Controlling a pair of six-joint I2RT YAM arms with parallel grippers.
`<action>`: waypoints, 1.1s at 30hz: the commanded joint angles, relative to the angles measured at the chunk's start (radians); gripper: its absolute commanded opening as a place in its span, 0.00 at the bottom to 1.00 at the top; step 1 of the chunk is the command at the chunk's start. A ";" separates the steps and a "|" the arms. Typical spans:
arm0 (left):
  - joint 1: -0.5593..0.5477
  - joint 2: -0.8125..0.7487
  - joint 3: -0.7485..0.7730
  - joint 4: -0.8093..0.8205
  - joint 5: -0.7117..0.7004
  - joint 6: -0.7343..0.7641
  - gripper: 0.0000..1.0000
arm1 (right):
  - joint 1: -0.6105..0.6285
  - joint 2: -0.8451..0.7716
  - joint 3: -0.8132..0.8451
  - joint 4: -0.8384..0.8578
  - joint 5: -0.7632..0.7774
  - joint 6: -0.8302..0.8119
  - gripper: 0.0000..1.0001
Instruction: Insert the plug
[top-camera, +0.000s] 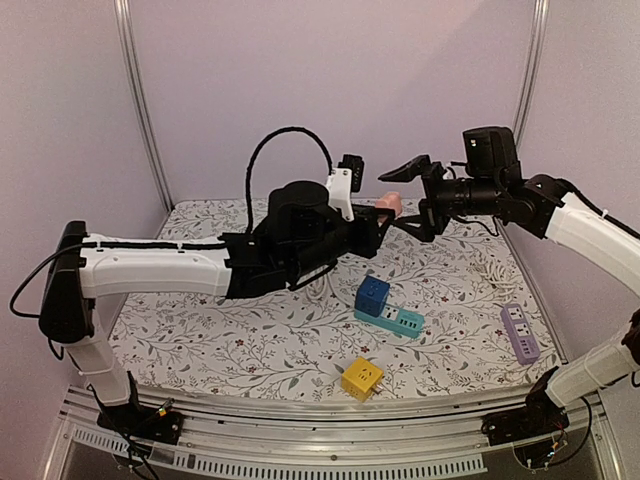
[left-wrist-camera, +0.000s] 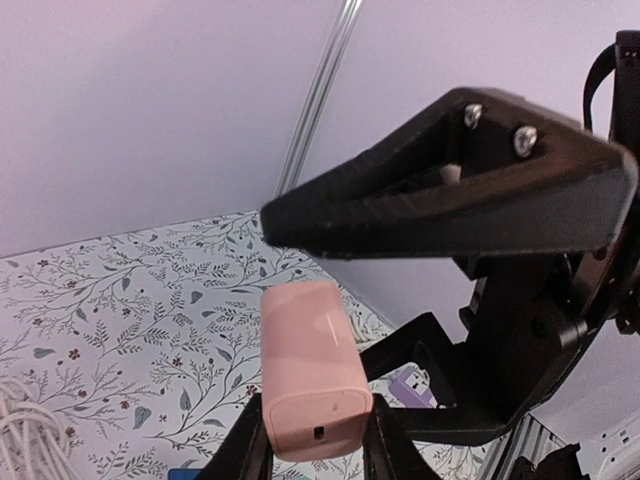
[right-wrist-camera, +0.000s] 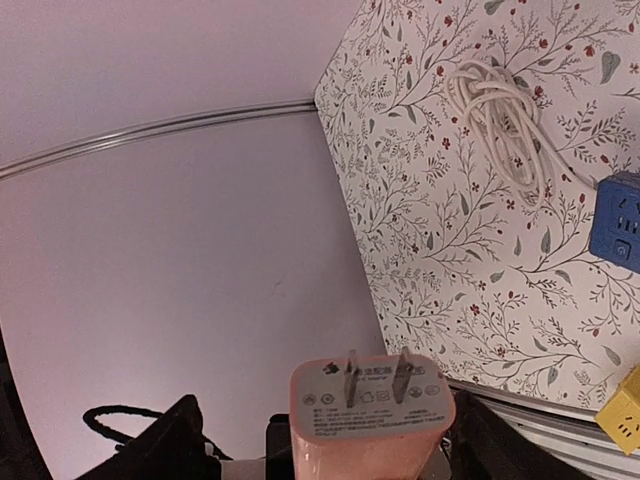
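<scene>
Left claw squeezes the pink plug up in the air over the desk near its far edge, its prongs pointing at the right claw, which hangs wide open just beside it, with the blue socket cube down below.

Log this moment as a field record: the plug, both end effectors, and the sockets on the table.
plug: pink plug, held in mid-air, prongs bare
left end effector: shut on the pink plug
right end effector: open, fingers either side of the plug
sockets: blue cube at the end of the teal strip; purple strip; yellow cube
cable: white cable coiled on the table
status: not yet inserted
</scene>
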 joint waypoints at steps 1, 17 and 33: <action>0.029 -0.063 -0.060 -0.019 0.042 0.023 0.00 | -0.013 -0.057 -0.039 0.003 0.026 -0.072 0.97; 0.057 -0.516 -0.327 -0.520 -0.001 0.188 0.00 | -0.157 -0.105 -0.334 -0.094 0.138 -0.934 0.99; 0.060 -0.851 -0.420 -0.771 -0.026 0.095 0.00 | -0.149 0.353 -0.222 0.055 -0.128 -1.126 0.82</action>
